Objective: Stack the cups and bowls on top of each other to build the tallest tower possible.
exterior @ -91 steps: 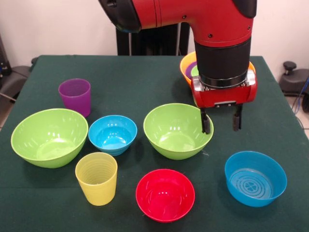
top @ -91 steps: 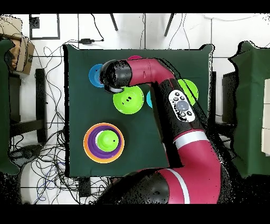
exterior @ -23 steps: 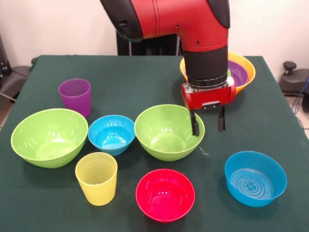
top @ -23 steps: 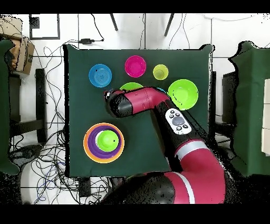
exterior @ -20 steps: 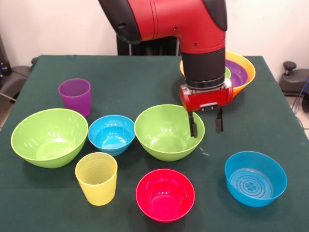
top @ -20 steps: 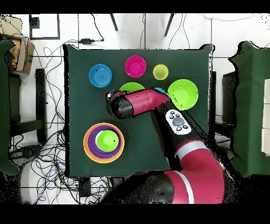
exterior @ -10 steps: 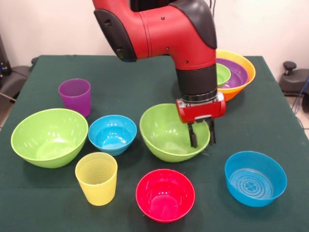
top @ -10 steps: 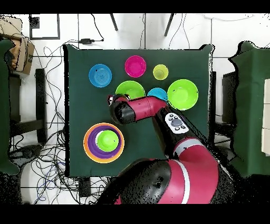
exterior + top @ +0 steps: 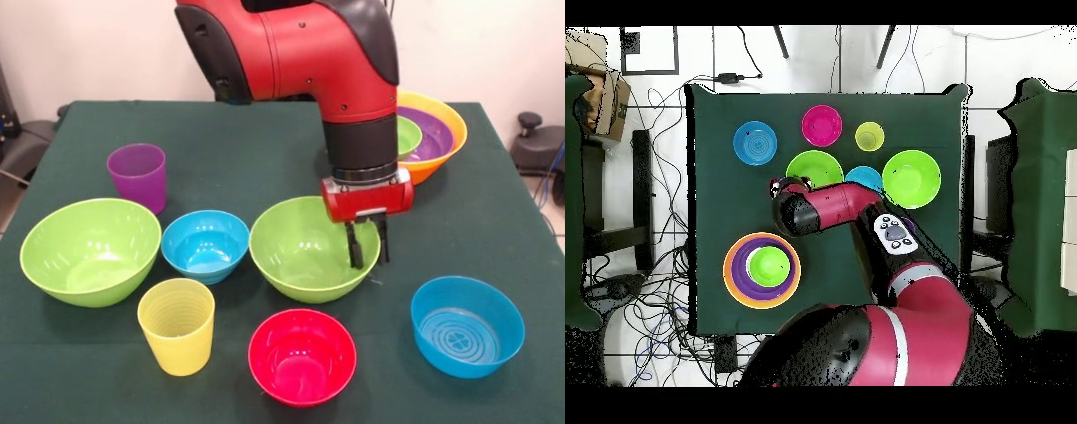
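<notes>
Gripping: the jaws of the gripper [image 9: 366,246] are pinched on the right rim of the middle lime green bowl [image 9: 300,247], one finger inside, one outside.
Bowl attitude: mouth up, sitting about level; whether its base touches the tabletop [image 9: 256,159] cannot be told.
Tower: large orange bowl [image 9: 446,119] at the far right corner, a shallow purple bowl [image 9: 433,132] nested in it and a small lime green bowl [image 9: 406,134] inside that, all mouths up.
Open room: bare green cloth across the far middle, between the purple cup [image 9: 138,177] and the tower; the front row is crowded.
Near edge: yellow ribbed cup [image 9: 177,325], pink-red bowl [image 9: 302,355] and a blue bowl [image 9: 467,325], all upright and empty.
Left side: big lime green bowl [image 9: 90,250], empty, with the small blue bowl [image 9: 206,245] just beside it.
</notes>
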Motion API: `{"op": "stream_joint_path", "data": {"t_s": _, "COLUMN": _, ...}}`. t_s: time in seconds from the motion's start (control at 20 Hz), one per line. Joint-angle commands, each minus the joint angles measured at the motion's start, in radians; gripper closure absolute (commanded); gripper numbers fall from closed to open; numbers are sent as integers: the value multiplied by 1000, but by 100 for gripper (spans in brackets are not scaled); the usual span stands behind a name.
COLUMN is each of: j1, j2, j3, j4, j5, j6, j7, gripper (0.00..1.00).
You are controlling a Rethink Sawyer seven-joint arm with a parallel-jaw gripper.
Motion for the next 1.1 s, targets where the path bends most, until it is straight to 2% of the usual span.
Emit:
{"op": "stream_joint_path", "data": {"t_s": 0.05, "j1": 49, "j2": -142, "j3": 47, "j4": -22, "j5": 100, "j6": 282, "j7": 3, "gripper": 100}}
{"op": "stream_joint_path", "data": {"t_s": 0.2, "j1": 65, "j2": -204, "j3": 69, "j4": -84, "j5": 155, "j6": 429, "j7": -38, "gripper": 100}}
{"op": "stream_joint_path", "data": {"t_s": 0.55, "j1": 102, "j2": -270, "j3": 79, "j4": -214, "j5": 227, "j6": 731, "j7": -76, "gripper": 100}}
{"op": "stream_joint_path", "data": {"t_s": 0.8, "j1": 127, "j2": -328, "j3": 63, "j4": -240, "j5": 240, "j6": 856, "j7": -59, "gripper": 100}}
{"op": "stream_joint_path", "data": {"t_s": 1.1, "j1": 133, "j2": -384, "j3": 52, "j4": -228, "j5": 255, "j6": 927, "j7": -61, "gripper": 100}}
